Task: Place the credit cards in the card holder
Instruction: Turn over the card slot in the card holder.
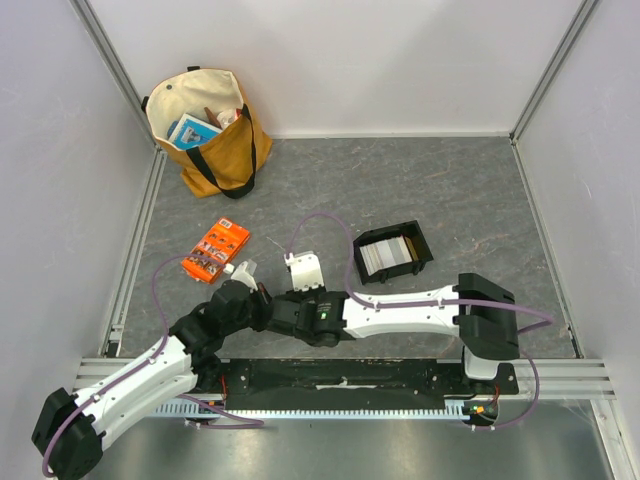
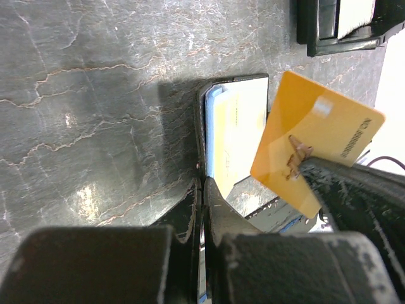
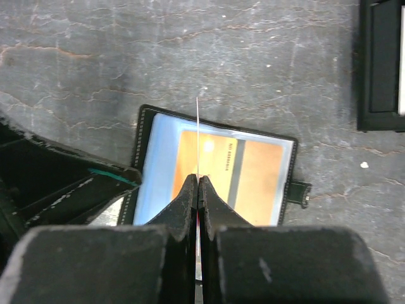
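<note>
We see the right claw (image 3: 198,183) closed on a tan-orange credit card (image 2: 316,139), pinching it by one edge so that it stands upright. In the right wrist view the card shows only as a thin pale line.

The card holder (image 3: 158,168) lies open and flat on the counter (image 3: 76,76) directly beneath that claw. Its snap tab (image 3: 304,193) is at the end away from the left claw (image 2: 202,190). A striped card (image 3: 253,177) already sits in the holder's blue-edged sleeve, lying along the holder's long axis.

What matters for the coming move is how the held card sits against the holder. It hangs over the holder's middle, apart from it, with its face upright and its edge running roughly along the holder's long axis. We judge that it has to be tipped towards flat to match the striped card before it can slide in. We cannot tell which slot mouth is free.

The left claw is closed at the holder's end opposite the tab and appears to pinch the cover there, steadying it. The right arm is therefore the one placed to insert the card, and the left serves as an anchor.

Beyond the holder's tab end, well apart from it, a black tray (image 1: 423,240) holds more whitish cards (image 1: 388,253).
</note>
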